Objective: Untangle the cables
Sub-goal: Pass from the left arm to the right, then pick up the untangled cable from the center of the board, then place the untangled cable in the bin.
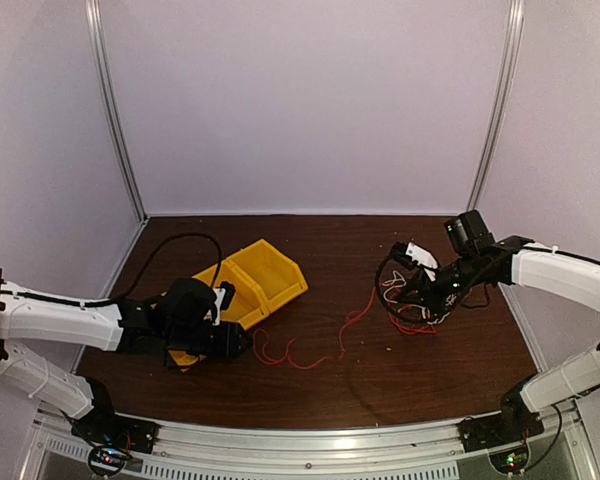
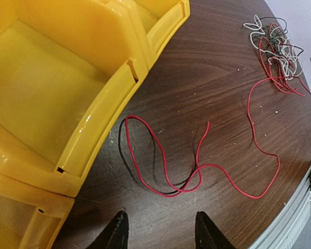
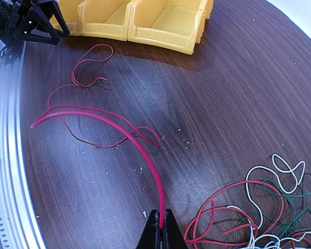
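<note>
A loose red cable (image 1: 345, 325) snakes across the brown table between the arms. In the left wrist view this red cable (image 2: 166, 166) lies in loops just beyond my left gripper (image 2: 160, 236), which is open with nothing between its fingers. My left gripper (image 1: 232, 340) hovers beside the yellow bins. My right gripper (image 3: 160, 231) is shut on a red cable (image 3: 140, 150) that arcs up and leftward from its tips. A tangle of red, white, green and black cables (image 3: 269, 218) lies right beside it. From above, this tangle (image 1: 412, 315) sits under my right gripper (image 1: 412, 298).
Yellow plastic bins (image 1: 265, 275) stand left of centre, close to the left gripper; their walls (image 2: 98, 119) fill the left of the left wrist view. The metal rail of the table's near edge (image 3: 5, 171) runs along the front.
</note>
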Available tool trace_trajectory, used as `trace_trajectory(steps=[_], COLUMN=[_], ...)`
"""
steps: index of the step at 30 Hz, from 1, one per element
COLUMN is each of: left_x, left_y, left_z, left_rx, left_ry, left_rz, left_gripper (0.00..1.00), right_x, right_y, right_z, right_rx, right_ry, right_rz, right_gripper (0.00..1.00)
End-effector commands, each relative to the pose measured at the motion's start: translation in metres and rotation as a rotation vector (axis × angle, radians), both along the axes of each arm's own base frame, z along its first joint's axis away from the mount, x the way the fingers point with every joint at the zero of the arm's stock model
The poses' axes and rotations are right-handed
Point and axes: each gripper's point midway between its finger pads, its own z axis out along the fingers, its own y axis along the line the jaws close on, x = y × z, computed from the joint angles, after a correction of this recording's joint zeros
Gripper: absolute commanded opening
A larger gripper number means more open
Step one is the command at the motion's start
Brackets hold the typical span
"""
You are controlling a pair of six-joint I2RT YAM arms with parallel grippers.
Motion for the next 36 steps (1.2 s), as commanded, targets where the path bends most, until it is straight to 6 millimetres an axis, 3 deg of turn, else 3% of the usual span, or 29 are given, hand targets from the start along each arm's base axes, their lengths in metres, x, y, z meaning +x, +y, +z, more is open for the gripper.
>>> trace_trajectory(steps=[1,6,12,19,22,25,29,32,36], left_x=[0.004,0.015,0.026,0.038,0.042,0.046,0.049,0.05,0.047], left_y=[-0.021,-0.024,-0.029,-0.032,-0.036,-0.043,-0.041,-0.016,0.037], left_z=[-0.01,-0.029,-0.044,-0.058,-0.055,-0.034,0.017,0.057,0.103], left_rx=[-0.06,0.017,0.016,0.041,0.013,-0.034,-0.05,-0.008,0.069], left_ry=[0.029,0.036,0.036,0.017,-0.003,-0.049,-0.151,-0.231,-0.334], left_rz=[0.022,0.109,0.167,0.218,0.22,0.198,0.176,0.211,0.292], left_gripper=[0.45,0.44,0.34,0.09,0.0,0.0,0.0,0.0,0.0], right_x=[0.003,0.0,-0.003,-0.008,-0.008,0.0,0.027,0.051,0.079], right_y=[-0.001,-0.001,-0.004,-0.007,-0.009,-0.018,-0.05,-0.081,-0.122], right_z=[0.008,0.009,0.013,0.011,0.013,0.012,0.012,0.018,0.021], right_rx=[-0.001,0.008,0.01,0.003,-0.001,-0.02,-0.053,-0.069,-0.1], right_ry=[-0.049,-0.056,-0.075,-0.084,-0.096,-0.108,-0.121,-0.129,-0.133], right_rz=[-0.003,0.0,-0.003,-0.007,-0.015,-0.064,-0.183,-0.29,-0.422], right_gripper=[0.0,0.0,0.0,0.0,0.0,0.0,0.0,0.0,0.0])
